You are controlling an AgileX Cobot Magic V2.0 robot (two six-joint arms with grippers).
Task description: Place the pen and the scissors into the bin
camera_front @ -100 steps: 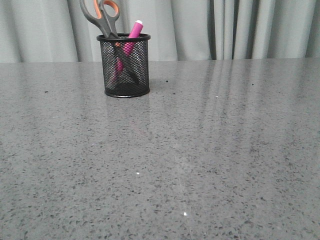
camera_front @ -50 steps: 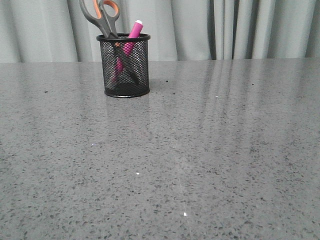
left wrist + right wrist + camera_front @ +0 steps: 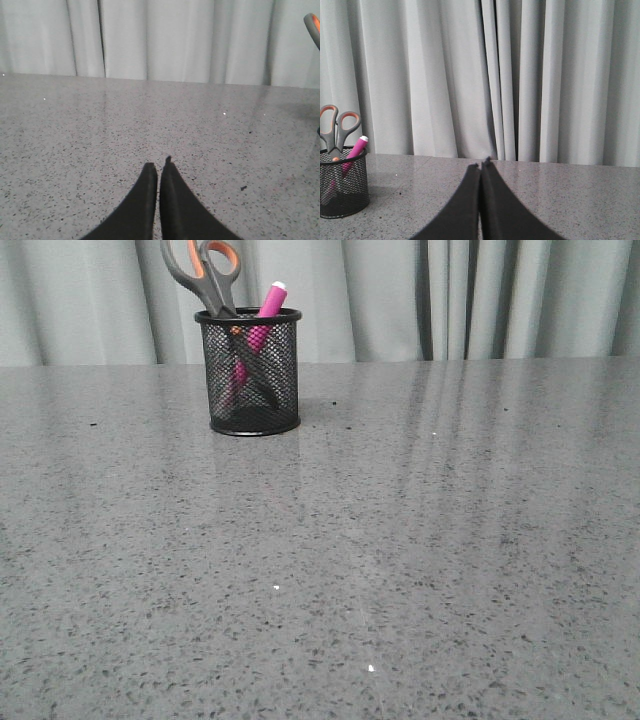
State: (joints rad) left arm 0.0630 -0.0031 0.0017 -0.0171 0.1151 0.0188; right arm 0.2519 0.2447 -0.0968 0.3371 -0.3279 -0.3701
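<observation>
Nearest, in the wrist views: left gripper (image 3: 158, 167) and right gripper (image 3: 480, 167), each low over the speckled grey stone counter (image 3: 400, 540), jaws clenched together, gripping nothing. Neither arm visible in the front view. Farther back, toward the left of the counter: one small black wire-mesh cylindrical bin (image 3: 253, 372), upright. Inside it, one slim magenta-pink pen with a white cap (image 3: 266, 306), leaning right, and one pair of grey scissors with orange-lined loops (image 3: 205, 270), handles up. Behind, pale pleated curtain (image 3: 450, 295).

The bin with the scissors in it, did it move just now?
No. The bin stands at the same spot before the same curtain fold, pen and scissors inside.
</observation>
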